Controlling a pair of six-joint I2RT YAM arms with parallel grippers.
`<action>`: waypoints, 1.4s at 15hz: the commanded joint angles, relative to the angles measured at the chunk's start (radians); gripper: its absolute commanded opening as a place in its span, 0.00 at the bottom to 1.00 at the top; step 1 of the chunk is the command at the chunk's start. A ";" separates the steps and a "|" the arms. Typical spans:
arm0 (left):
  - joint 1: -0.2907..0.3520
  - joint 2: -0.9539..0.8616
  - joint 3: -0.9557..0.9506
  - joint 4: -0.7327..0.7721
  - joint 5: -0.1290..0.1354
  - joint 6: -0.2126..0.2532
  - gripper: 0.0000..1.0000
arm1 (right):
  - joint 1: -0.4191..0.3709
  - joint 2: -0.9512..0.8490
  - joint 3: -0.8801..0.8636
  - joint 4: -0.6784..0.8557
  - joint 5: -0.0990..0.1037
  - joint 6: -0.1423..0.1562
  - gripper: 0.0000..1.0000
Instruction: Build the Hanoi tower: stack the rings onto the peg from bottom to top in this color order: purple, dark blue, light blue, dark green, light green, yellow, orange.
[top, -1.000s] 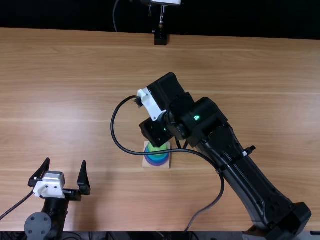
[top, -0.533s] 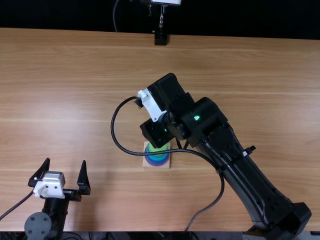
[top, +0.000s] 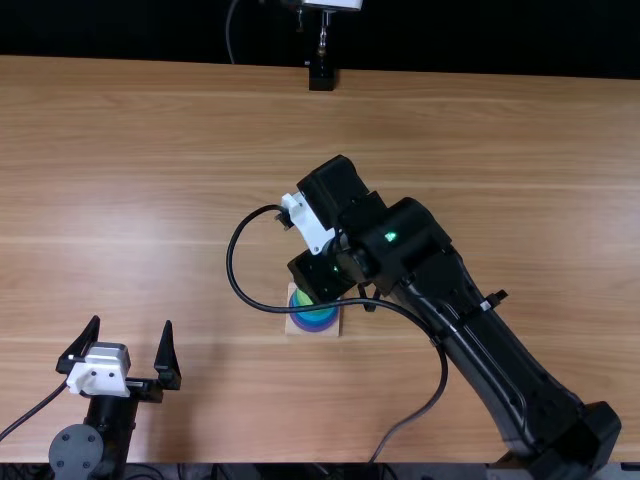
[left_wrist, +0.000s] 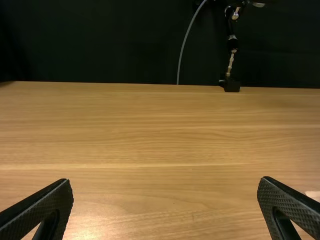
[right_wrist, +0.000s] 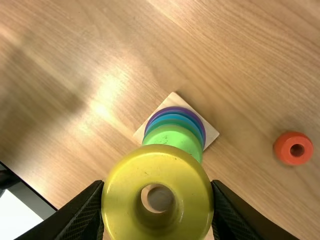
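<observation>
Right hand (right_wrist: 158, 186), clamped round the yellow ring (right_wrist: 121, 192), edges toward the stack (right_wrist: 176, 136), placement looking next; left hand (top: 132, 323) gapes empty!

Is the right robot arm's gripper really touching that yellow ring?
Touching. The right wrist view shows the right gripper with its two black fingers against opposite sides of the yellow ring.
</observation>
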 joint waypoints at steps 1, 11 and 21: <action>0.006 -0.011 -0.019 -0.045 0.027 0.008 1.00 | -0.015 -0.035 -0.017 0.000 0.000 -0.009 0.00; 0.006 -0.011 -0.019 -0.045 0.027 0.008 1.00 | -0.009 -0.054 -0.009 -0.044 0.000 -0.003 1.00; 0.006 -0.011 -0.019 -0.045 0.027 0.008 1.00 | -0.196 -0.049 -0.011 0.154 0.005 0.001 1.00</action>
